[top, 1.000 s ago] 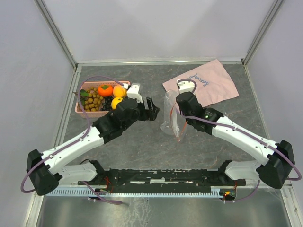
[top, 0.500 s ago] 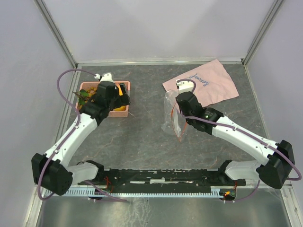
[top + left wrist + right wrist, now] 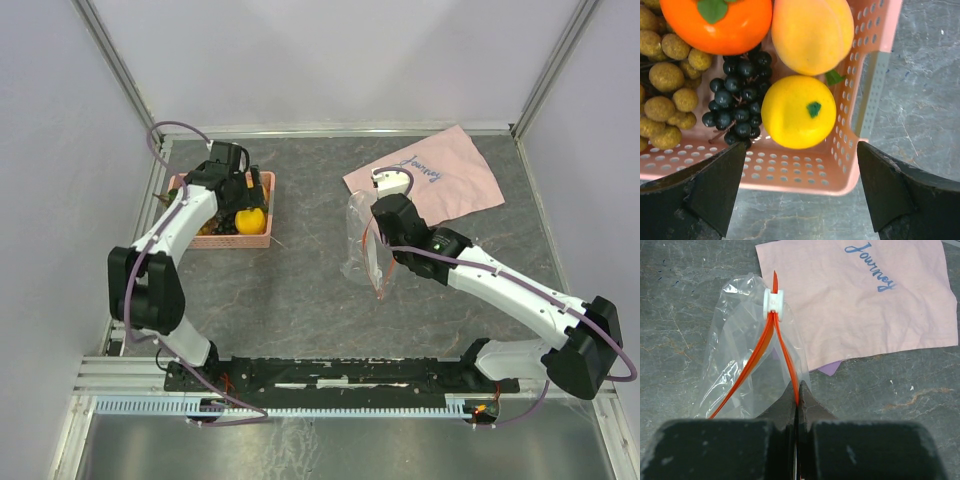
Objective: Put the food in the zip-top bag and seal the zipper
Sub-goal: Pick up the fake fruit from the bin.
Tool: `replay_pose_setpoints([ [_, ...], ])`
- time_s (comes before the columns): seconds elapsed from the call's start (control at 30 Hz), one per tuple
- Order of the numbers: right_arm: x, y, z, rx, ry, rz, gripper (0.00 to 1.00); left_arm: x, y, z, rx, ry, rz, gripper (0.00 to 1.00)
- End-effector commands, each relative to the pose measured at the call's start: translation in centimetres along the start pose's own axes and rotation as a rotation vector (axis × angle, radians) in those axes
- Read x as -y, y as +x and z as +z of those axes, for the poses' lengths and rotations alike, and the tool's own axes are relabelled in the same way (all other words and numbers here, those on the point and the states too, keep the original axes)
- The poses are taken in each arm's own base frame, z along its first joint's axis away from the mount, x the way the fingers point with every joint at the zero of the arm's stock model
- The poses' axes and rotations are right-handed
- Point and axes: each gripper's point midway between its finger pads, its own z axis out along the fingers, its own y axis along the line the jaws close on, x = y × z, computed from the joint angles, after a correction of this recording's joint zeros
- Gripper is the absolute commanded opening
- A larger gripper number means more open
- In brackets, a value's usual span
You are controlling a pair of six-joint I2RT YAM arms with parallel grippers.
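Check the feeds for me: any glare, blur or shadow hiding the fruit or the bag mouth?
Left wrist: sharp, evenly lit, lemon and grapes crisp, only small highlights. Right wrist: zipper sharp, white glare on the zip-top bag crinkles. Top external: flat even light, no hard shadows, the zip-top bag faint against the table.

- surface [image 3: 300, 300]: grey stone-look slab, matt, with pale veining.
- basket [image 3: 805, 175]: pink plastic, smooth, perforated with small holes.
- lemon [image 3: 797, 112]: yellow, smooth, with a soft sheen.
- persimmon [image 3: 715, 30]: orange, glossy skin.
- grapes [image 3: 737, 95]: dark, shiny beads.
- berry cluster [image 3: 667, 80]: tan, rough and matt.
- zip-top bag [image 3: 735, 355]: clear plastic film, crinkled and glossy.
- zipper [image 3: 773, 320]: orange-red plastic strip, smooth.
- slider [image 3: 774, 304]: white plastic, smooth.
- cloth [image 3: 860, 305]: pink, matt, faintly creased.
- left hand [image 3: 801, 155]: its fingers are black plastic, matt.
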Motion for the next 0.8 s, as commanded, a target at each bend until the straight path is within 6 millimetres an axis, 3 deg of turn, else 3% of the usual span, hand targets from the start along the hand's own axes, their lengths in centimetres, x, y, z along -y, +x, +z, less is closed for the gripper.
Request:
replay_pose_setpoints([
  [0.0,0.2,-2.1,-0.5,0.059,-0.006,0.036,0.02,0.0,-1.3,1.4,-0.033,0.026,0.051,0.98],
  [0.37,-0.1,-1.8,-0.1,0.048,-0.007,0.021,0.02,0.1,1.9,6.1,-0.177,0.031,0.068,0.98],
  [0.6,-0.3,-1.5,0.2,0.04,-0.011,0.016,0.02,0.5,2.4,7.2,-0.184,0.055,0.057,0.95],
  [0.77,-0.3,-1.5,0.1,0.04,-0.013,0.018,0.02,0.7,2.1,6.7,-0.165,0.072,0.054,0.81],
])
